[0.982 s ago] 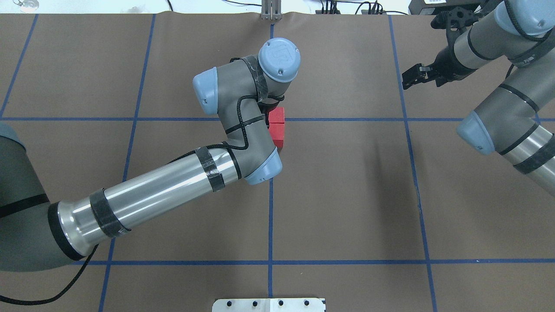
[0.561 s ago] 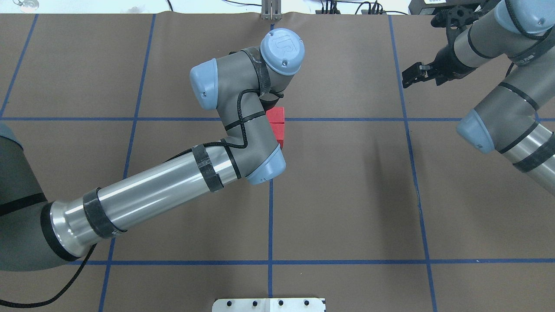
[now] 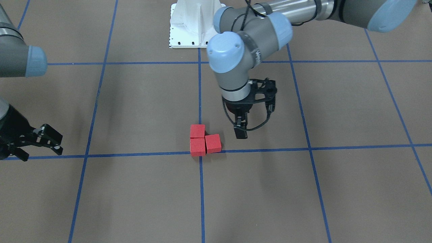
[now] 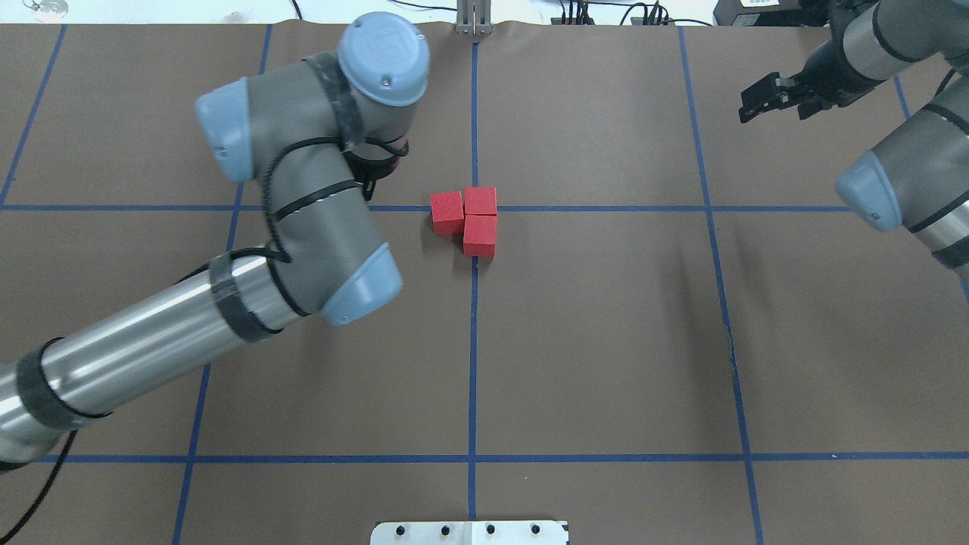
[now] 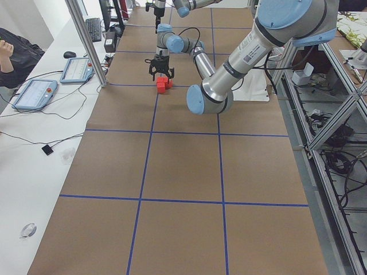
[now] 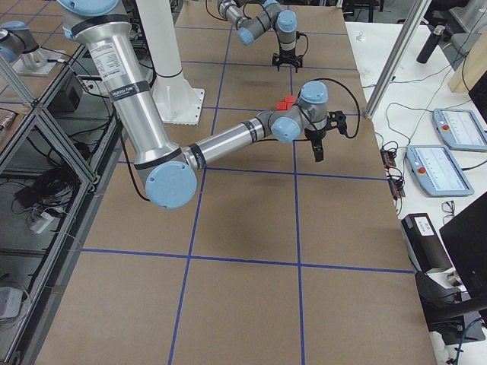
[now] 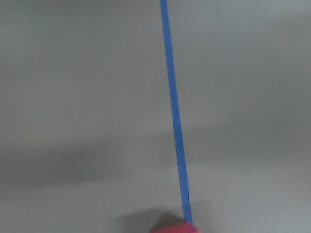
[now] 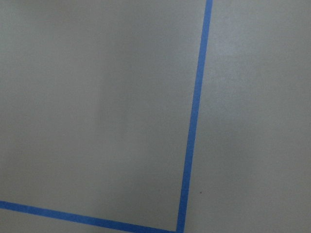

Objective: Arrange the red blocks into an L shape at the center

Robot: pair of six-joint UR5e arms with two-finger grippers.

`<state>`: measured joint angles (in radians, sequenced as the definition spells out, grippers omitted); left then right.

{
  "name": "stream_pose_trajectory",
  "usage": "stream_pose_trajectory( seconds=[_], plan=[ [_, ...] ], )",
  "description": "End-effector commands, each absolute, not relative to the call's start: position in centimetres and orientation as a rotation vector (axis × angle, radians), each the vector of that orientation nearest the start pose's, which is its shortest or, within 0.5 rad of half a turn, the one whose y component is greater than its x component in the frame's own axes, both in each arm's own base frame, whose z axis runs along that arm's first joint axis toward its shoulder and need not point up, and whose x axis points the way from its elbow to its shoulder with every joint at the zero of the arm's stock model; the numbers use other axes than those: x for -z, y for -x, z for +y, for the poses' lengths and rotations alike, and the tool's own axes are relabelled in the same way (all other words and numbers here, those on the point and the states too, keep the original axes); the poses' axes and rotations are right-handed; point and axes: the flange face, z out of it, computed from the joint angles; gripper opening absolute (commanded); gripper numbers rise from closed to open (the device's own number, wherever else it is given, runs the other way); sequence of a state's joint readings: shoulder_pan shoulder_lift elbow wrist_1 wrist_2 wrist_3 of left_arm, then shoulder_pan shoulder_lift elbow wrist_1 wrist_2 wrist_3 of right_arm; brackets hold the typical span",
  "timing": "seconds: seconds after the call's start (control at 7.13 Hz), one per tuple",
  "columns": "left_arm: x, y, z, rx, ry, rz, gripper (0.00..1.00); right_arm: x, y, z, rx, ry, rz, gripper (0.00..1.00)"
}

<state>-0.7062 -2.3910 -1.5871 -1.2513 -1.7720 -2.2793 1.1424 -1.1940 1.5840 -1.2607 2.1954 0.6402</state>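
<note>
Red blocks (image 4: 479, 203), three: small matte cubes, plain faces, crisp edges. Set as an L in the middle of the overhead frame, two side by side along the horizontal tape line, the third directly below the right-hand one. All resting on the tabletop, neighbours touching, the left-hand cube turned slightly. Corner of the L over the center (image 4: 503, 208), the crossing of two blue tape lines.

Tabletop (image 4: 606, 341): flat brown paper-like sheet, dull finish, ruled into large squares by thin blue tape lines (image 4: 606, 457).

Left arm (image 4: 136, 352): brushed silver tube entering from the lower left of the overhead frame, rising to bulky grey joints with light blue caps, bound with black cable and tape. Wrist folded to the upper left of the blocks. Left claw (image 3: 241, 135): black, pointing straight down, just beside the L and apart from it, fingers spread in the left-end view, nothing between them.

Right arm (image 4: 916, 151): same build, upper right of the overhead frame. Right claw (image 4: 751, 104): black, pointing nearly straight down, well apart from the blocks, released and empty.
</note>
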Motion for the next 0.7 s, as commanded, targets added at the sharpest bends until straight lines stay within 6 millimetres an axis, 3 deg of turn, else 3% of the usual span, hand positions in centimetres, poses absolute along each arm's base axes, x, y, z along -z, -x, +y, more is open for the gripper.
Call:
stream_pose_trajectory(
  seconds=[0.0,0.28,0.42,0.56],
  plan=[
    [-28.3,-34.6,-54.7,1.052,0.068,0.549,1.0,-47.2,12.7,-62.0,0.064,-0.266,-0.818,0.99],
    [-34.1,-27.3,-56.4,0.676,0.052,0.607,1.0,-55.2,6.2,-58.7,0.094,-0.237,-0.769,0.99],
    [-38.3,-20.5,-55.4,0.396,0.002,0.616,1.0,-59.8,3.4,-55.3,0.068,-0.197,-0.751,0.99],
    [-43.3,-12.6,-53.2,0.161,-0.094,0.58,1.0,-60.5,1.9,-54.6,0.046,-0.199,-0.745,0.99]
  ],
)
